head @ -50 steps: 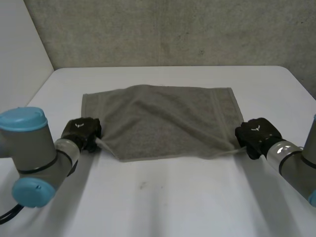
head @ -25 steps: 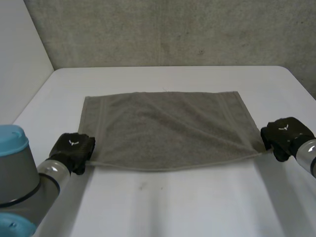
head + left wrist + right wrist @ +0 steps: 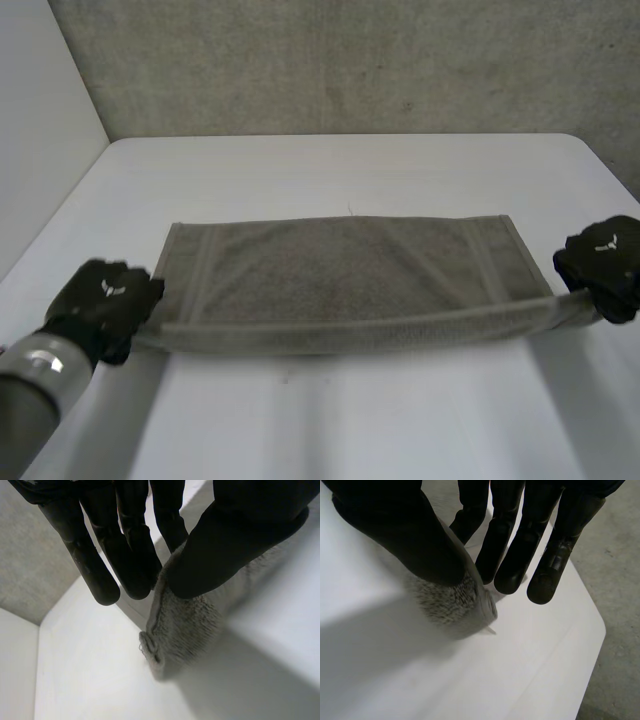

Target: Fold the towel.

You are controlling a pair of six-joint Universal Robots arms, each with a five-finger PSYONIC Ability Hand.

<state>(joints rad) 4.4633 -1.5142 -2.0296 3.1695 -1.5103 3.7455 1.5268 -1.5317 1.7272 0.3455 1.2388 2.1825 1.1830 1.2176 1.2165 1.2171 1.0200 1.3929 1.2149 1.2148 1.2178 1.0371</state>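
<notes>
A grey towel [image 3: 340, 270] lies spread across the white table [image 3: 330, 160], its near edge lifted and pulled taut between my two hands. My left hand [image 3: 103, 303] pinches the towel's near left corner [image 3: 172, 635] between its thumb [image 3: 235, 545] and fingers [image 3: 127, 550]. At the other end my right hand [image 3: 603, 262] pinches the near right corner [image 3: 455, 605] between its thumb [image 3: 410, 535] and fingers [image 3: 512, 555]. The far edge of the towel rests flat on the table.
A grey wall [image 3: 340, 60] runs behind the table's far edge. The table's right edge [image 3: 592, 645] lies just past my right hand's fingertips. Bare table stretches in front of the towel and beyond it.
Both hands have moved outward and toward the camera, lifting the near corners. The towel, slack and rumpled before, is now stretched wide with its near edge raised.
</notes>
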